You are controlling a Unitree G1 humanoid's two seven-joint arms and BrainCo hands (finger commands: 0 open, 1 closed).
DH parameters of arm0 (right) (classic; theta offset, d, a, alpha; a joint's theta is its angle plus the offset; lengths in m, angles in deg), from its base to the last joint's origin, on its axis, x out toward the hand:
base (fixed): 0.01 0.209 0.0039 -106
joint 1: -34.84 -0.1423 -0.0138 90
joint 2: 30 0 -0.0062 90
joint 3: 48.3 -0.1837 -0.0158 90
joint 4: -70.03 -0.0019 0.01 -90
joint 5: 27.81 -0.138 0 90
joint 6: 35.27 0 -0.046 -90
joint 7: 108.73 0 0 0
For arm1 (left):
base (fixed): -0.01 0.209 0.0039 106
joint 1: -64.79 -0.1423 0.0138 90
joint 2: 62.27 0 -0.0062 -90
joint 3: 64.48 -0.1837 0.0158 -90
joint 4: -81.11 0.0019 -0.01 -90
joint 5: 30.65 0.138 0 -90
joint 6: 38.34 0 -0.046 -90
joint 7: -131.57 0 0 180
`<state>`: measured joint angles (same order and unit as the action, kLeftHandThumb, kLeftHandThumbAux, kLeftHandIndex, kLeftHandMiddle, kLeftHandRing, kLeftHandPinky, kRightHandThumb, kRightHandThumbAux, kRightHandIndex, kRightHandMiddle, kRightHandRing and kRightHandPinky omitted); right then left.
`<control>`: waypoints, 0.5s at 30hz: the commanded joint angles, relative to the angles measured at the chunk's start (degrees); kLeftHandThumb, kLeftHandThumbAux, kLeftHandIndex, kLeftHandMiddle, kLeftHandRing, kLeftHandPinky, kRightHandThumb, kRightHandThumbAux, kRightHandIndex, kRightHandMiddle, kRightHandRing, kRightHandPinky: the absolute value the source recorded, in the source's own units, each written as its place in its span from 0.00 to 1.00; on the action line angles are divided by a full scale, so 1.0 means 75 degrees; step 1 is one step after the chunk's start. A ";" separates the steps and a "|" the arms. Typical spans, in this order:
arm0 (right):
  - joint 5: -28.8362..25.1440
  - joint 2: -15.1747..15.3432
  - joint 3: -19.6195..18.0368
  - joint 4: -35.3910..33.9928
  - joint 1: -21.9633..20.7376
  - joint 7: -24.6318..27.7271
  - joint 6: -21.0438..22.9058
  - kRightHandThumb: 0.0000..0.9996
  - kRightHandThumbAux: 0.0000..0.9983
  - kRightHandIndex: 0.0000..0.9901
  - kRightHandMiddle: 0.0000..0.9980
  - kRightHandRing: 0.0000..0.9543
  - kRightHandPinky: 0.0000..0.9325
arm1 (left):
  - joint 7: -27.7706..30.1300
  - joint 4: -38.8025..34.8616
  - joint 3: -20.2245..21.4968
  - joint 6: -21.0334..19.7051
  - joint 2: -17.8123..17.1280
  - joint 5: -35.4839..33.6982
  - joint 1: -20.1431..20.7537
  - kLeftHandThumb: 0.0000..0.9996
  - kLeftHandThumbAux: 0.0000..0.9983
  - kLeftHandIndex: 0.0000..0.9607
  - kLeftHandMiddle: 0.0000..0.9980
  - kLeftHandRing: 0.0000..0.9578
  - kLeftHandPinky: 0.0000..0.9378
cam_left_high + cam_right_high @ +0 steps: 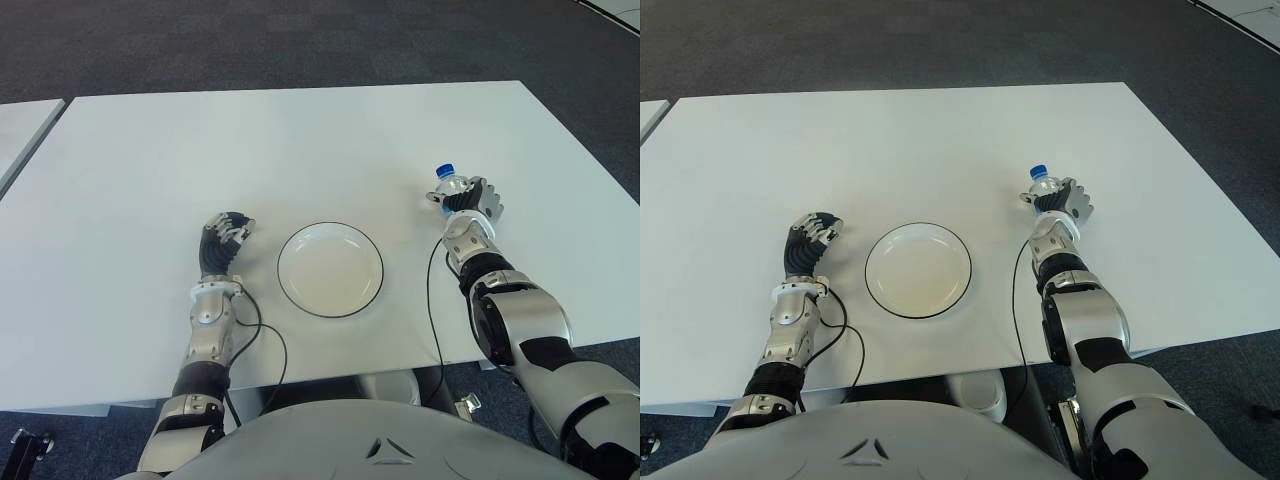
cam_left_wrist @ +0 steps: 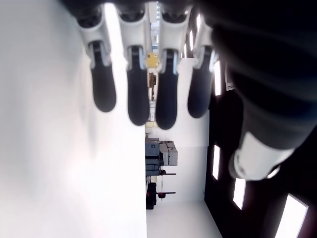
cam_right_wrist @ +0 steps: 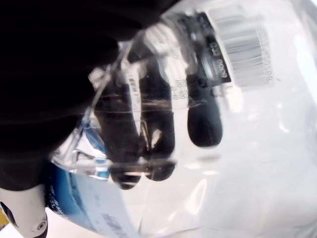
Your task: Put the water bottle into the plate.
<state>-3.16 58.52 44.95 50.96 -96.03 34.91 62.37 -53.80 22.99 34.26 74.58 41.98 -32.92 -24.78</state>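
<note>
A clear water bottle (image 1: 448, 184) with a blue cap stands upright on the white table (image 1: 300, 150), to the right of the plate. My right hand (image 1: 470, 203) is shut around its body; in the right wrist view the dark fingers (image 3: 148, 139) show through the clear plastic of the bottle (image 3: 237, 124). The white plate (image 1: 330, 269) with a dark rim lies near the table's front edge, holding nothing. My left hand (image 1: 226, 240) shows left of the plate, fingers (image 2: 138, 94) loosely curled, nothing in them.
The table's front edge runs just below the plate. A second white table (image 1: 25, 125) shows at the far left. Dark carpet surrounds the tables.
</note>
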 commanded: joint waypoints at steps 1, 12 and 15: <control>-0.0222 -0.0334 -0.0001 0.0072 0.0706 -0.0555 -0.0909 0.70 0.72 0.44 0.82 0.85 0.88 | 0.0017 0.0359 0.0058 -0.0589 0.0059 -0.0097 -0.0266 0.71 0.72 0.45 0.44 0.44 0.44; -0.0181 -0.0221 0.0143 -0.0124 0.0789 -0.1142 -0.3024 0.70 0.72 0.44 0.84 0.88 0.91 | 0.0009 0.0331 0.0056 -0.0659 0.0083 -0.0143 -0.0250 0.71 0.72 0.44 0.44 0.44 0.44; -0.0058 -0.0185 0.0259 -0.0228 0.0640 -0.1328 -0.3274 0.70 0.72 0.44 0.84 0.89 0.92 | -0.0002 0.0312 0.0054 -0.0670 0.0096 -0.0151 -0.0252 0.71 0.72 0.44 0.44 0.44 0.44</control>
<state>-3.82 57.55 45.99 49.33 -91.37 25.96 39.76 -53.80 22.74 34.42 74.00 42.01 -33.55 -24.34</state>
